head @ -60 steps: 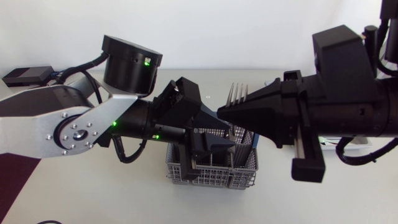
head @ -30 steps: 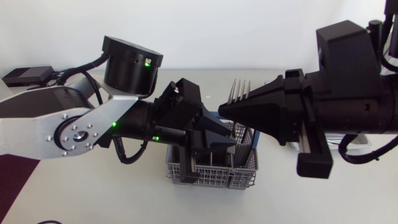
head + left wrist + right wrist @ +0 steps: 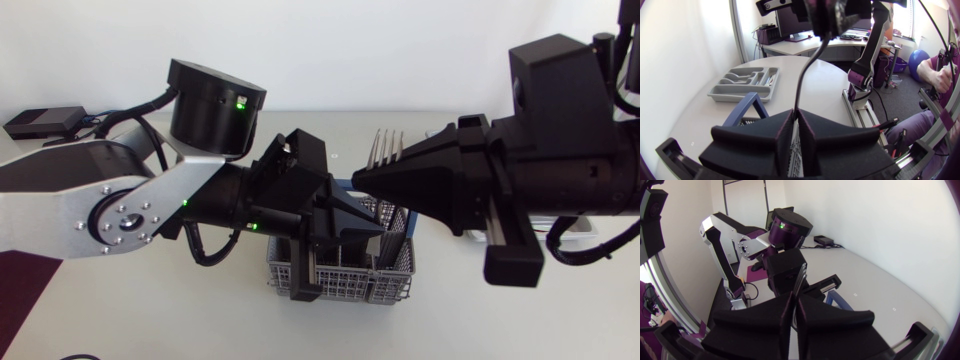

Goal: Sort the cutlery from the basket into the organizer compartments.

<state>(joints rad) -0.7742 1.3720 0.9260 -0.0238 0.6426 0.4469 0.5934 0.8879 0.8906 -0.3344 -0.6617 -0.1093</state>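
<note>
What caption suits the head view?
Left gripper at the basket; right gripper shut on a fork.

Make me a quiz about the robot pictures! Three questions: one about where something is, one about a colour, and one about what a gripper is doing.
1. Where is the left gripper?
A at the basket
B on the floor
C on a shelf

2. What colour is the organizer?
A red
B grey
C green

3. What is the right gripper doing?
A open and empty
B holding a cup
C shut on a fork

Answers: 1 A, the head view shows it over the basket's top. 2 B, it is plain grey all over. 3 C, the fork's prongs poke out past its tip.
</note>
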